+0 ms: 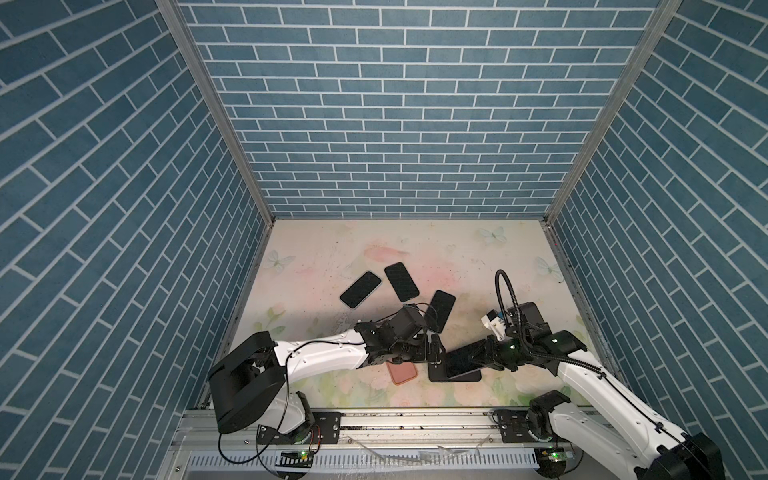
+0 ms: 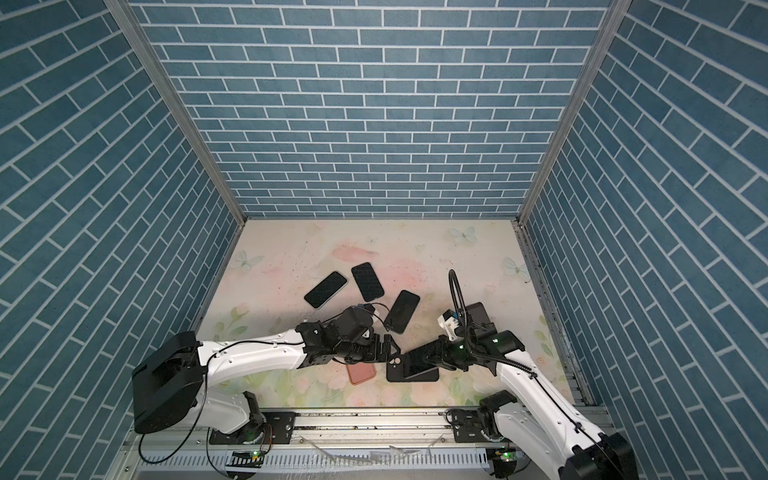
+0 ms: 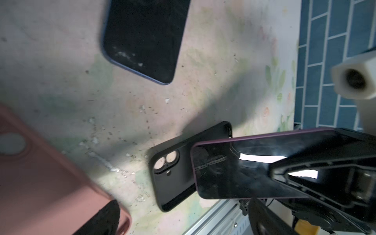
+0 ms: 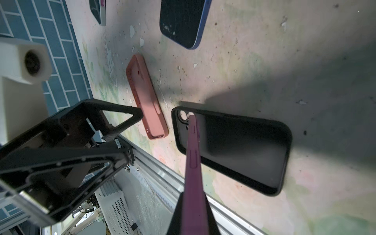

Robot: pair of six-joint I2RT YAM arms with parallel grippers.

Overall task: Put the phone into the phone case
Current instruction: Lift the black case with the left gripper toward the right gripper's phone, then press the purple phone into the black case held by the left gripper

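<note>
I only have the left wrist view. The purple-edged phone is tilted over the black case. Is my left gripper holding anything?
Observer: No. The left gripper is open and empty.
Operator: Any phones besides the blue-edged phone?
Observer: Two more, farther back: a left phone and a middle phone.
Operator: Is the phone lined up with the black case?
Observer: In the right wrist view its purple side runs across the case's width, tip near the camera cutout; contact I cannot tell.

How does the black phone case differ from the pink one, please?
The black case is dark, the pink case salmon. The held phone slants over the black case, not over the pink case. Both lie flat on the table.
</note>
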